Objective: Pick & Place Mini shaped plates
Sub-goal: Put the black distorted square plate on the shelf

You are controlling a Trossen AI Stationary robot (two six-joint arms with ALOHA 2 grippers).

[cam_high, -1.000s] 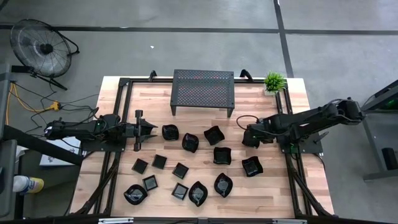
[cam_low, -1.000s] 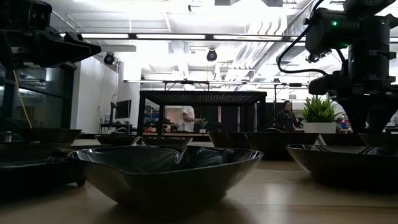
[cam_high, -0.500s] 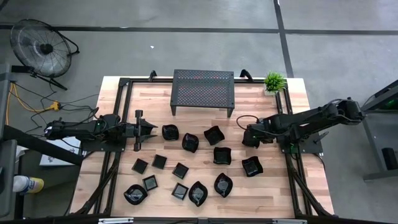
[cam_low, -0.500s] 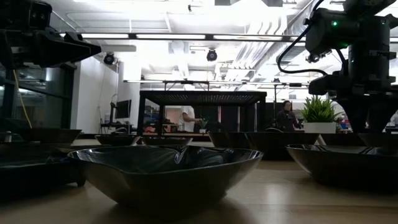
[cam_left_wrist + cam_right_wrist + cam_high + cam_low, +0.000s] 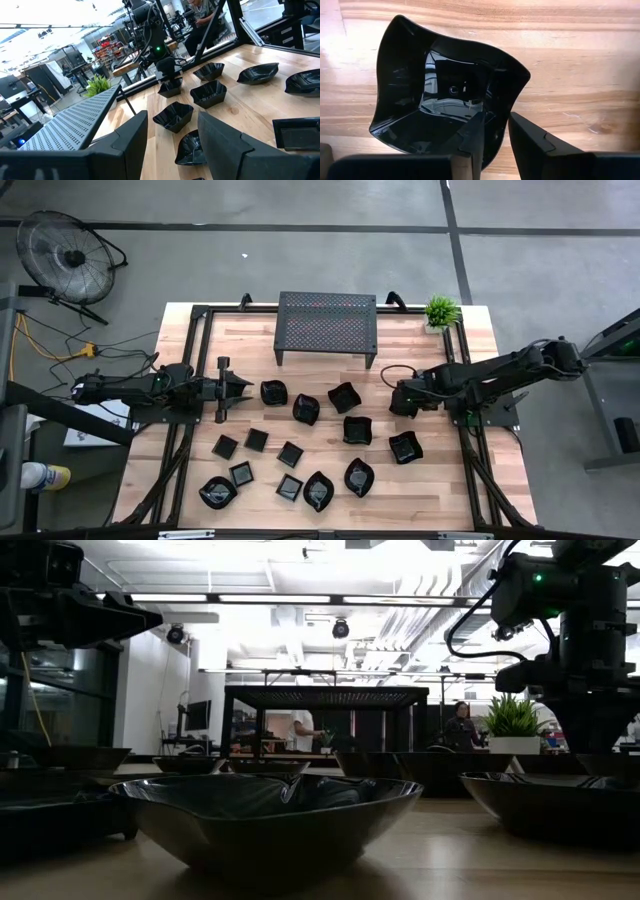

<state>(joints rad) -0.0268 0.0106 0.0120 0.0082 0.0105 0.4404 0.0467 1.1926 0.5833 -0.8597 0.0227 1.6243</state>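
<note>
Several small glossy black plates lie on the wooden table, between its middle (image 5: 306,408) and its near edge (image 5: 319,491). My right gripper (image 5: 403,400) points down at the table's right side, over a wavy-edged square plate (image 5: 435,95) that rests on the wood, and it is closing on that plate's rim. My left gripper (image 5: 238,388) hovers level at the table's left side, open and pointing right toward the nearest plate (image 5: 273,392). It touches nothing. My right gripper (image 5: 495,132) comes from above, pointing down, onto the rim at one wavy side of the plate (image 5: 492,125). One finger (image 5: 472,135) stands inside the dish and the other (image 5: 530,140) outside it, over bare wood. The plate sits flat on the table.
A black perforated metal rack (image 5: 327,320) stands on legs at the table's far edge, with a small potted plant (image 5: 441,310) at the far right corner. Black frame rails run along both table sides. Bare wood lies between the rack and the plates.
</note>
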